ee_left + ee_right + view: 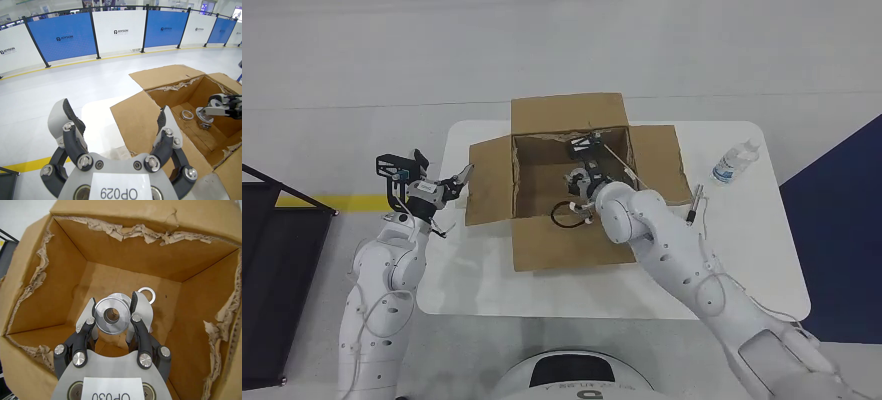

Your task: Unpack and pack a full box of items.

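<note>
**Top view:** the open cardboard box [542, 250] sits at frame centre on the white worktop [762, 240]. Your right pincer [579, 181] is inside it, and your left pincer [458, 182] is outside, left of the box.

**Left wrist view:** the left pincer is spread wide and holds nothing.

**Right wrist view:** the right pincer is clamped on a flanged metal hub [112, 321], polished, bored through and clear of the box floor. A flat ring [149, 293] lies beyond it. Watch the lowering and release, since the smooth flange could slip from the pads or catch the ring
</note>
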`<state>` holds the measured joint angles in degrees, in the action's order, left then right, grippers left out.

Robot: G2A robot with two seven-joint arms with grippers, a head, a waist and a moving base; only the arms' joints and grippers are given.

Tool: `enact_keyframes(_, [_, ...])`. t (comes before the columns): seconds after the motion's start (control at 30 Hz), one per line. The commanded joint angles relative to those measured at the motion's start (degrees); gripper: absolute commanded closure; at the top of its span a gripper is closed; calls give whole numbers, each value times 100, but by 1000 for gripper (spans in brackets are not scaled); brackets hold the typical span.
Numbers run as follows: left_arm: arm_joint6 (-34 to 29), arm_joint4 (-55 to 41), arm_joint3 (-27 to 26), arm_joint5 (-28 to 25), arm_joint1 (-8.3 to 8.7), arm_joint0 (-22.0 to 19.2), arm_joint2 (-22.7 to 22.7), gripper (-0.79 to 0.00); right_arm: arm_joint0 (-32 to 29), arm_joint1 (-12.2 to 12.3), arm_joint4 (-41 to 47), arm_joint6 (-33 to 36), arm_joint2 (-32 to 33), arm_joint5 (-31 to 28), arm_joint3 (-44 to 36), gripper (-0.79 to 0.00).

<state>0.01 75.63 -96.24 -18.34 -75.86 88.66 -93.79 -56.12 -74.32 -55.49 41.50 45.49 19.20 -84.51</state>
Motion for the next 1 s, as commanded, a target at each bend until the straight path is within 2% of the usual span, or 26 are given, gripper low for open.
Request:
enact_keyframes(0.0, [0, 0, 0, 0, 0, 0, 0, -785, 137, -75, 1, 11, -129, 77, 291, 0])
enact_keyframes(0.03, [0, 0, 0, 0, 0, 0, 0, -785, 188, -112, 7, 18, -197, 93, 400, 0])
enact_keyframes(0.1, [0, 0, 0, 0, 0, 0, 0, -785, 265, -181, 22, 0, -303, 120, 577, -52])
enact_keyframes(0.2, [0, 0, 0, 0, 0, 0, 0, -785, 338, -267, 0, -49, -429, 165, 804, -166])
enact_keyframes(0.4, [0, 0, 0, 0, 0, 0, 0, -785, 502, -430, 180, -32, -524, 225, 1259, -243])
enact_keyframes(0.5, [0, 0, 0, 0, 0, 0, 0, -785, 596, -490, 326, 63, -496, 204, 1388, -329])
enact_keyframes(0.53, [0, 0, 0, 0, 0, 0, 0, -785, 620, -501, 319, 51, -476, 234, 1409, -382])
enact_keyframes(0.57, [0, 0, 0, 0, 0, 0, 0, -785, 626, -511, 313, 58, -468, 238, 1410, -628])
enact_keyframes(0.6, [0, 0, 0, 0, 0, 0, 0, -785, 628, -516, 325, 72, -443, 236, 1402, -785])
enact_keyframes(0.83, [0, 0, 0, 0, 0, 0, 0, -785, 471, -462, 226, 219, -187, 111, 1044, -785])
enact_keyframes(0.97, [0, 0, 0, 0, 0, 0, 0, -785, -54, -259, 170, 180, 381, -207, -32, -785])
